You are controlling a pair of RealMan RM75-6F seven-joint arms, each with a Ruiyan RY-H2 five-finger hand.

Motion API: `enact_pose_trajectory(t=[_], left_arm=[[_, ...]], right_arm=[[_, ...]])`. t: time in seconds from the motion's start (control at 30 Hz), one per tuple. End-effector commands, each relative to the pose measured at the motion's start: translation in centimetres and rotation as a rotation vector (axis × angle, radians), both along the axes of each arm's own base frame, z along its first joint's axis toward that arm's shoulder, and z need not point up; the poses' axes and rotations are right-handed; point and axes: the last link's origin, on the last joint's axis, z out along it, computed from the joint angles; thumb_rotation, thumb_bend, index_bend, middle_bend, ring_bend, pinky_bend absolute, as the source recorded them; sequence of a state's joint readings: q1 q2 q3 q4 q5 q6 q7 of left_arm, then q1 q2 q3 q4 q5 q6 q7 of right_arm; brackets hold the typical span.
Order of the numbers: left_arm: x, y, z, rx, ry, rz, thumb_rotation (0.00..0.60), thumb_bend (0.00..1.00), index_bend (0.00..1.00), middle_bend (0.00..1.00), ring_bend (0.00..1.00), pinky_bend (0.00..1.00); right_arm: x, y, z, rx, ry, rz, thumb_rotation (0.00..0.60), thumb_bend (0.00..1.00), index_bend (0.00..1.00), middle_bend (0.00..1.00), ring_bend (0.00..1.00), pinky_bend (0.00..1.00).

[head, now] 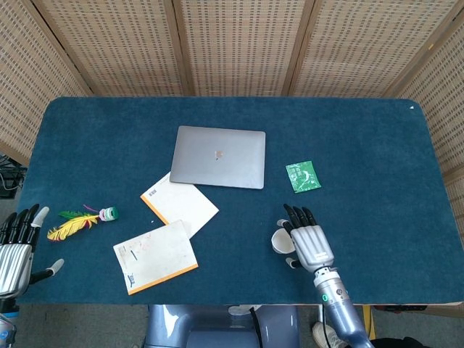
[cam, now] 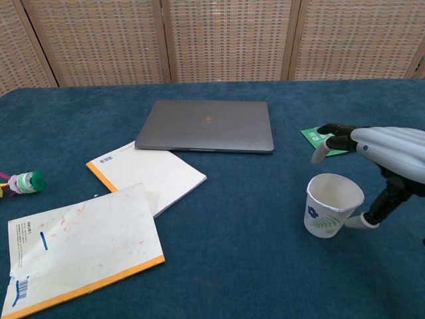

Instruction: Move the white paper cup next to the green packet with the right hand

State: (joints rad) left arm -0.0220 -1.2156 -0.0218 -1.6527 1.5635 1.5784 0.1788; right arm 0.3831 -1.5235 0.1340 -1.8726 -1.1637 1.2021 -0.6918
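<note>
1. Hovering over the white paper cup (cam: 334, 205), the right hand (cam: 388, 158) has its fingers (cam: 332, 133) stretched out above the rim and its thumb tip just beside the cup wall at 3 o'clock; contact unclear, nothing is gripped, fingers apart.
2. In the head view the right hand (head: 310, 243) covers only the white paper cup's 3 o'clock edge; most of the cup shows.
3. Cup stands upright on the blue worktop (head: 377, 152), floral print on its side, near the front edge.
4. Green packet (head: 302, 176) lies flat at 12 o'clock from the cup, apart from it; in the chest view the green packet (cam: 311, 135) is partly hidden behind the fingertips.
5. Left hand (head: 16, 250) sits at the worktop's front-left corner, fingers spread, holding nothing; seen in the head view only.
6. Closed grey laptop (head: 218, 156) lies at 9 o'clock from the packet, mid-worktop.
7. White notebook (head: 179, 204) with orange edge touches the laptop's front-left corner, possibly tucked under it.
8. Second notebook (head: 155, 256) with orange spine lies at 7 o'clock from the first, corners just about touching.
9. Feather toy (head: 81, 220), yellow, red and green with a small green-capped piece, lies near the left hand, at 9 o'clock from the notebooks.
</note>
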Motion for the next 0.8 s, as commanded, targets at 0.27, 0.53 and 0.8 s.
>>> enact_pose_trajectory(t=[0.27,0.53,0.8], left_arm=[[0.0,0.0,0.0,-0.004,-0.003,0.001,0.600,0.10,0.00,0.00,0.00,0.00],[0.0,0.0,0.0,-0.003,-0.005,-0.001,0.600,0.10,0.00,0.00,0.00,0.00],[0.1,0.0,-0.2,-0.007,0.001,-0.003,0.600,0.10,0.00,0.00,0.00,0.00]], right_arm=[[-0.2,-0.6,-1.2,0.005,0.036,-0.018,0.600,0.20,0.32,0.00,0.00,0.00],[-0.4,-1.0,-1.8,-0.003,0.045,-0.024,0.600,0.22,0.41,0.00,0.00,0.00],[0.1,-1.3,-1.5,-0.036,0.007,-0.002,0.600,0.24,0.50,0.03,0.00,0.00]])
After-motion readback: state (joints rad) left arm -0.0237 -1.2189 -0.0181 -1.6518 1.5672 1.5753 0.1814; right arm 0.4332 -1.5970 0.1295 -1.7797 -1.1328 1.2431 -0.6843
